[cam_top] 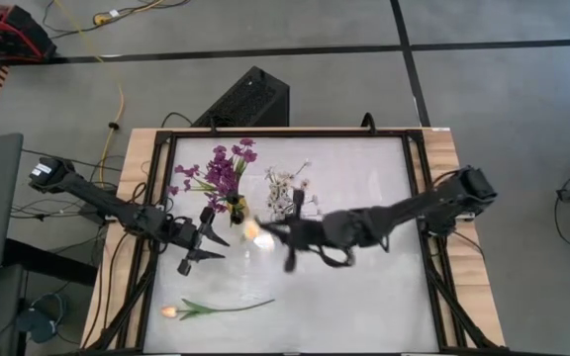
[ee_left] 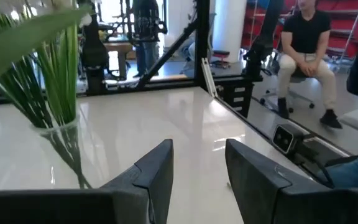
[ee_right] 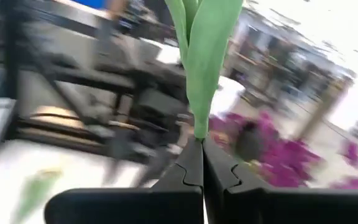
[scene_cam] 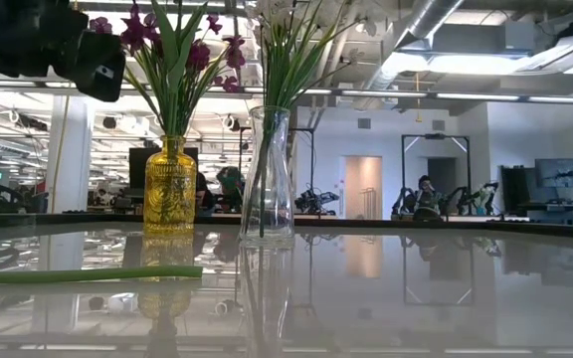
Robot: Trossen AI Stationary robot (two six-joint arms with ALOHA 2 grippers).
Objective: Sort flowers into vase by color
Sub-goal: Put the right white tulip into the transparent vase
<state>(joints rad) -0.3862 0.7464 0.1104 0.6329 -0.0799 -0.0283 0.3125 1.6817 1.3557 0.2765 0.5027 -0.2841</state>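
Desk (cam_top: 364, 287) first: its pale glossy top carries everything, framed by wooden edges. Two dark arms reach in over it from either side. At the far middle stands a yellow vase (scene_cam: 170, 189) holding purple flowers (cam_top: 221, 170), and just beside it a clear glass vase (scene_cam: 267, 179) with white sprigs (cam_top: 287, 186) on green stems. The right claw (cam_top: 265, 232) hangs near the two vases on their near side, its fingers pressed shut on the green stem of a tulip (ee_right: 201, 56), whose pale orange bud (cam_top: 252, 230) shows in the high view at the claw's tip. The left claw (cam_top: 206, 239) waits just to the left of it, close to the yellow vase, its fingers (ee_left: 157, 171) spread with a clear gap between them and nothing held. Another pale orange tulip (cam_top: 216, 309) lies flat on the desk's near left part, well apart from both vases.
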